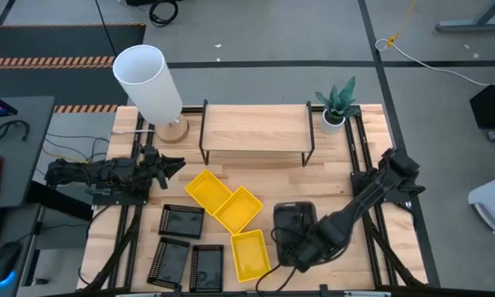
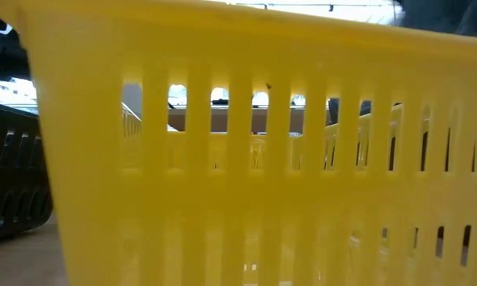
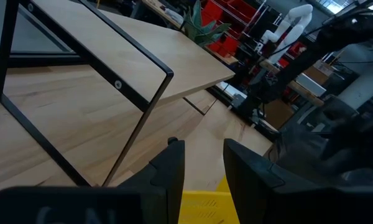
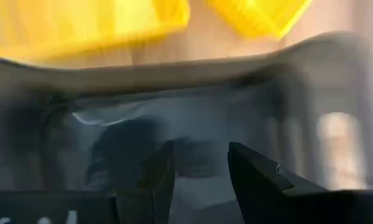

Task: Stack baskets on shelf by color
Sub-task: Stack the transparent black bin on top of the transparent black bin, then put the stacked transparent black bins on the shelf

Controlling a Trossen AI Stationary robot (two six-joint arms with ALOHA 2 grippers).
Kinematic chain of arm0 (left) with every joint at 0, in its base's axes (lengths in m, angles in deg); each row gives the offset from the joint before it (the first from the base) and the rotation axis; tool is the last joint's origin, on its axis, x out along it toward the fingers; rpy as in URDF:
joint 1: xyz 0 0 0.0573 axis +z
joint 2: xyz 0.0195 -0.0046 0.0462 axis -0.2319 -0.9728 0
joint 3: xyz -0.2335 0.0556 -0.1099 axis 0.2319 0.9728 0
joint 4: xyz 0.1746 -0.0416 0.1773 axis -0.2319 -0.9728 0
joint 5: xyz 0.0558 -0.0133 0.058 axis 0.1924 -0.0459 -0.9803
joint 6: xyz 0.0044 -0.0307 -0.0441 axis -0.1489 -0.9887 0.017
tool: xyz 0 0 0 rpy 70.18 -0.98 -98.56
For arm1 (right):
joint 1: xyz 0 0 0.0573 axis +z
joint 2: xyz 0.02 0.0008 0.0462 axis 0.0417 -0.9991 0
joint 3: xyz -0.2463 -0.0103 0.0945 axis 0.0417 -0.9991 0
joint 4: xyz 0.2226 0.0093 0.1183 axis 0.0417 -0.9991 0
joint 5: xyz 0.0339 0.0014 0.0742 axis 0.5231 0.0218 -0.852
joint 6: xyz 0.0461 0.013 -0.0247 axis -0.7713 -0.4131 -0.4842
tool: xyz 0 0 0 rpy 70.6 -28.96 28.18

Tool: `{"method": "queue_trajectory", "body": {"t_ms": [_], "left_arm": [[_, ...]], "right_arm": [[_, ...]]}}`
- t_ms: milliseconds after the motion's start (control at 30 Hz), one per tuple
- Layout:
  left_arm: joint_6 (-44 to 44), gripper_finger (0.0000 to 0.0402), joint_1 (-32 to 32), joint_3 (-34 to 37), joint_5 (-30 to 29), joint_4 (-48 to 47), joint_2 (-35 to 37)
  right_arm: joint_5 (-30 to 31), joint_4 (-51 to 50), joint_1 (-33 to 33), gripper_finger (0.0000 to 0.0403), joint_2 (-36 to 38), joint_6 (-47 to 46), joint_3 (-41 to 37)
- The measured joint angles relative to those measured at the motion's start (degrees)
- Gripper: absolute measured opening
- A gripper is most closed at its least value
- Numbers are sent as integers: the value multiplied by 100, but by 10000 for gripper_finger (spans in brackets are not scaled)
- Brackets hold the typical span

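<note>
Smoky-grey baskets (image 1: 294, 221) sit lower right of centre in my high view, my right hand (image 1: 301, 250) over them, fingers parted, gripping nothing; left hand (image 1: 175, 165) waits narrowly parted by the empty shelf (image 1: 256, 130).

Right arm extends forward and inward, right gripper (image 1: 293, 247) angled low, jaws parted. Left arm is folded at its side, left gripper (image 1: 175, 165) level, jaws parted.
</note>
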Motion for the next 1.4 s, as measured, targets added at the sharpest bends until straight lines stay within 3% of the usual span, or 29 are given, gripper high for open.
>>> {"method": "queue_trajectory", "body": {"t_ms": [100,500,733,1000,1200,1400], "left_arm": [[-1,117,-1,1,0,0,1],[-2,117,0,2,2,0,0],[0,117,0,0,2,0,0],[0,117,-1,0,0,0,0],[0,117,-2,0,0,0,0],[0,117,0,0,2,0,0]], "right_arm": [[-152,41,-51,153,-121,111,-6],[-336,-243,-507,152,774,507,5],[-1112,-233,-1241,157,1040,1560,7],[-2237,-159,-2172,218,903,2849,-31],[-2355,234,-2457,268,869,3022,-613],[-2652,903,-2585,271,873,3128,-1392]]}}
